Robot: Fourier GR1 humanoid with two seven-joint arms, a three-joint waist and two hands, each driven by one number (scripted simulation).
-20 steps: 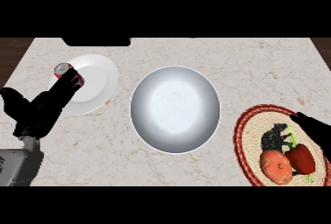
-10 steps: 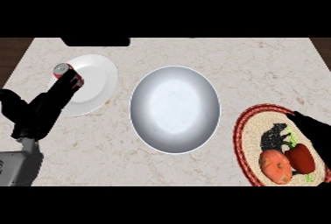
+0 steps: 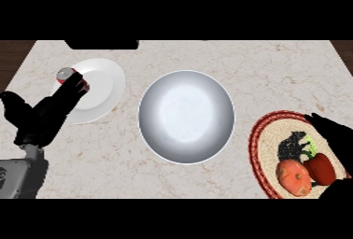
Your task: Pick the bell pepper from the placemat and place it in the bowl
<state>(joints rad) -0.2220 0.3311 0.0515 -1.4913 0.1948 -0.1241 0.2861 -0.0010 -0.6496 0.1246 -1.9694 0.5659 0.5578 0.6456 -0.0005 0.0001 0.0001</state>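
- Two black hands show at the counter: the left hand [image 3: 38, 119] at the view's left side, fingers straight and lifted, resting with nothing in it; the right hand [image 3: 336, 137] at the right edge, lying over the far side of the placemat [image 3: 265, 140].
- Of the right hand only a dark shape shows, so I cannot tell how far its fingers are spread or whether it touches anything.
- Just to the left of the right hand, on the woven round placemat with its red rim, lies the bell pepper [image 3: 295, 177], dark red, with a separate orange-red round thing touching it on the side away from the hand.
- Its long axis runs roughly from the counter's far side toward the near edge, tilted a little; a bit of green shows at its far end.
- Beyond the pepper on the mat sits a dark printed figure [image 3: 295, 145] with a green patch beside it.
- Between the two hands, left of the placemat and close to its rim, stands the large white bowl [image 3: 186, 116], with nothing inside.
- Behind the left hand's fingertips sits a white plate [image 3: 100, 88] with a red can [image 3: 69, 77] standing on it, the can just beside the fingertips.
- Nothing lies on the marbled counter [image 3: 276, 74] between placemat and bowl.
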